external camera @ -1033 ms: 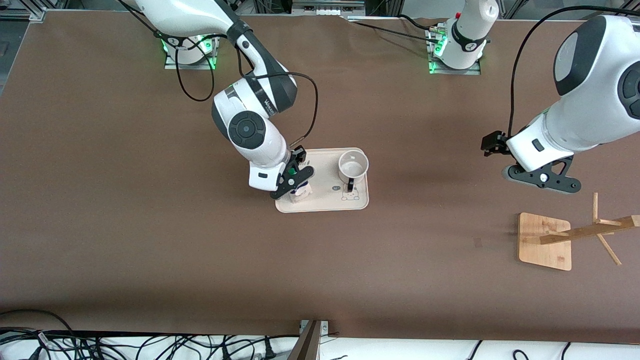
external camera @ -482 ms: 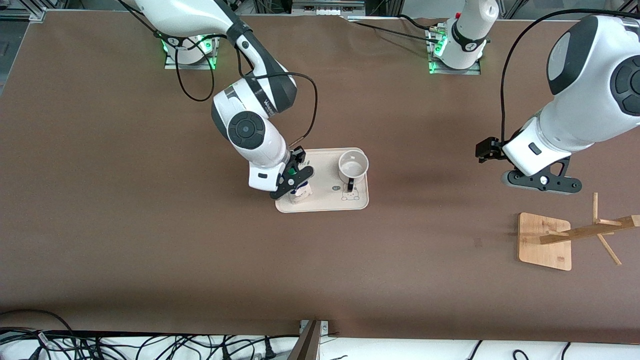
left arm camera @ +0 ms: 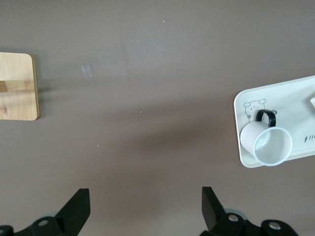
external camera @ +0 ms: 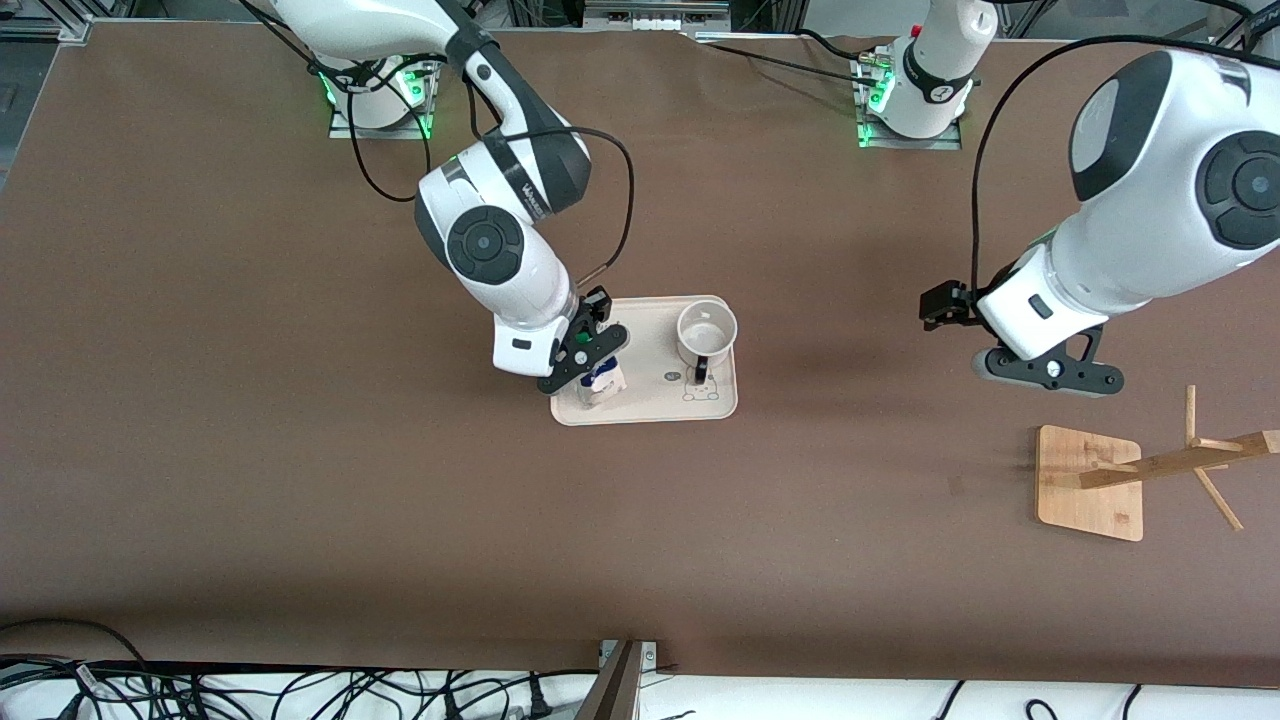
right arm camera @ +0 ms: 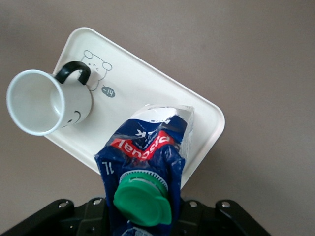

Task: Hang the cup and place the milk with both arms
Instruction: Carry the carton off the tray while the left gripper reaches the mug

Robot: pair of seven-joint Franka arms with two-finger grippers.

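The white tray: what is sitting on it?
On the tray stand the cup and the milk, gripped by the right gripper, which hides part of the carton.

White arms (external camera: 500, 270), grey-black joints, looping black cables

Brown table (external camera: 300, 450), cream tray (external camera: 655, 400) mid-table, wooden rack base (external camera: 1088, 482) toward left arm's end

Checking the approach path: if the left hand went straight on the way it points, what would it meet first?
Probably the bare table: the open left hand faces down at it, with the cup and tray off to one side.
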